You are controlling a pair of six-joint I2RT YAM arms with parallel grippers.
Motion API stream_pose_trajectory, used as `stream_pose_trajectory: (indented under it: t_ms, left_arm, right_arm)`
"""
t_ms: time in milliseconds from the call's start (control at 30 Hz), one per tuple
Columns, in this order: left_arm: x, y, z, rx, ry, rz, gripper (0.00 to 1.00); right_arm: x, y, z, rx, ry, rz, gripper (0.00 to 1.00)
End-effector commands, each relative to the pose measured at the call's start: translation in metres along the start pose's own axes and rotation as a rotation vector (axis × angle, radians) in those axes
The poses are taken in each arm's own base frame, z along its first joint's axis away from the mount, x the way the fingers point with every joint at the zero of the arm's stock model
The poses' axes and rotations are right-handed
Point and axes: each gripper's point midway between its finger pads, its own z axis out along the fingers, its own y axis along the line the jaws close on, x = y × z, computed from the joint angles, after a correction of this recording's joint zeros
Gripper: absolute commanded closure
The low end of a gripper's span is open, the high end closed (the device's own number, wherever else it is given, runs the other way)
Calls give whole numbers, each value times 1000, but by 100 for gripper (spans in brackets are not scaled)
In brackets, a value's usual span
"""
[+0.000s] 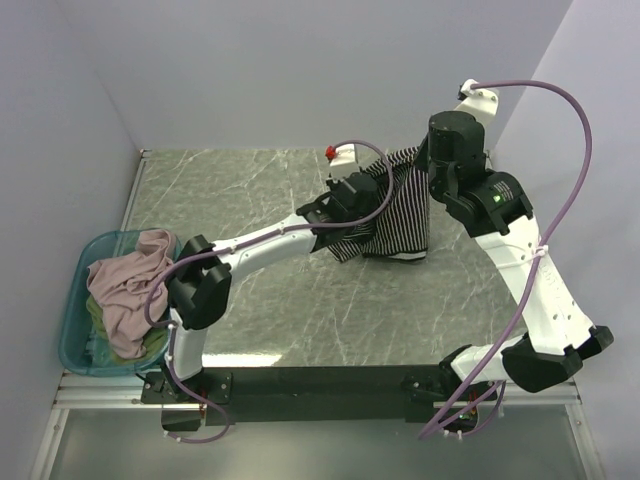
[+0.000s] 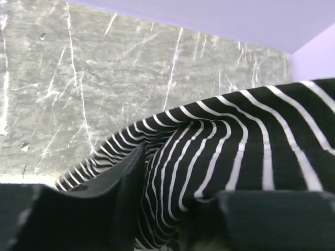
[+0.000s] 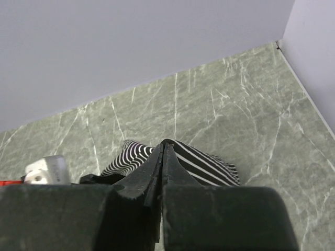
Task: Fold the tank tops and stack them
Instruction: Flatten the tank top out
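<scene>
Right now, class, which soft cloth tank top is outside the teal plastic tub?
The black-and-white striped tank top, held up over the grey marbled table; the dusty pink top and pale green top lie heaped in the tub.

Left arm stretches diagonally to mid-frame, left gripper (image 2: 172, 178) fingers apart astride the striped tank top (image 2: 251, 141). Right arm folds at upper right, right gripper (image 3: 162, 151) fingers pressed together on that top

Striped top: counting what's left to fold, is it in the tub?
No, the striped top is held up over the table; the tub holds a pink top.
</scene>
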Motion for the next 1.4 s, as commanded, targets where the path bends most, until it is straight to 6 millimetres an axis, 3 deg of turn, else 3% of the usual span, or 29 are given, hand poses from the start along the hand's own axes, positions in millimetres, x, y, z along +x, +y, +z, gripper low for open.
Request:
stream_pose_trajectory:
  t_ms: [0,400,533,667,833,933,967,1033,1067,1167,1233,1300,1333,1367]
  left_arm:
    - [-31,11,-14,-28,-43,-37,67]
    - [-32,48,-23,-86,-36,-21,80]
    - [-49,65,-38,-98,-54,-31,82]
    - [-68,88,-40,-125,-71,-50,87]
    - [-112,109,-23,-151,-133,-65,99]
    - [-165,110,-14,-113,-235,-80,99]
    - [-189,98,-16,-53,-266,-88,99]
    - [-223,104,-12,-40,-311,-65,99]
    - [-257,92,-22,6,-363,-72,99]
    - [-298,78,-40,74,-407,-7,99]
    - [-307,75,-55,93,-411,19,98]
    - [-289,83,-58,89,-351,37,97]
    - [-266,91,-62,91,-297,30,97]
    - [-246,98,-63,88,-245,23,97]
  right_arm:
    - [-45,-9,-19,0,-121,90,100]
    - [-54,-16,-8,13,-135,113,100]
    - [-56,-20,8,20,-132,135,100]
    - [-62,-15,21,1,-132,147,100]
    - [-72,-6,44,-16,-142,141,100]
    - [-86,6,59,-56,-191,140,100]
    - [-96,8,60,-67,-217,144,100]
    - [-108,16,69,-82,-260,138,100]
    - [-123,17,65,-93,-296,147,100]
    - [-147,20,60,-109,-361,155,100]
    - [-151,20,57,-117,-366,146,100]
    - [-135,20,61,-121,-322,130,100]
    - [-123,18,62,-116,-288,121,100]
    - [-83,18,79,-110,-197,82,100]
